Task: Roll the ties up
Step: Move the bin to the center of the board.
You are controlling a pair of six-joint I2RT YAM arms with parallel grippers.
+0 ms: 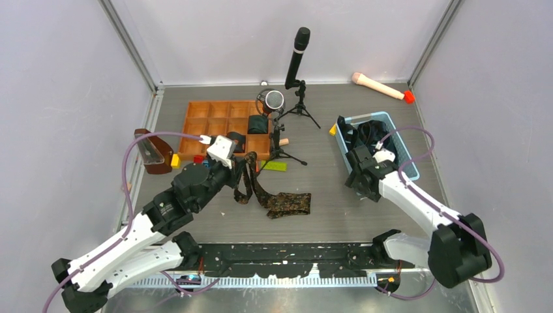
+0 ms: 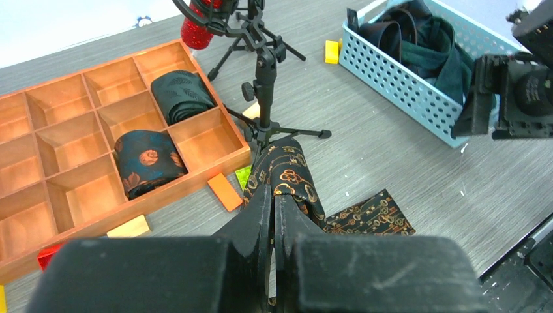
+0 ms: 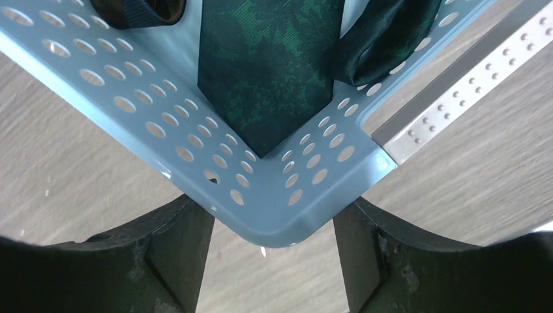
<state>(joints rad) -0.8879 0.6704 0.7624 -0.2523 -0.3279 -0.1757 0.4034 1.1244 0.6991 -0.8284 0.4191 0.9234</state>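
My left arm [image 1: 140, 238] reaches from its base at the lower left diagonally forward and inward, with the elbow low and the wrist turned toward the middle of the table. The left gripper [image 1: 239, 164] has its two black fingers [image 2: 257, 208] pressed together, pinching a fold of a patterned tie [image 2: 293, 176]. My right arm [image 1: 417, 199] reaches from its base at the lower right forward and inward; the right gripper [image 1: 355, 162] tilts downward with its jaws wide apart, both dark fingers [image 3: 179, 248] visible along the bottom of its wrist view.
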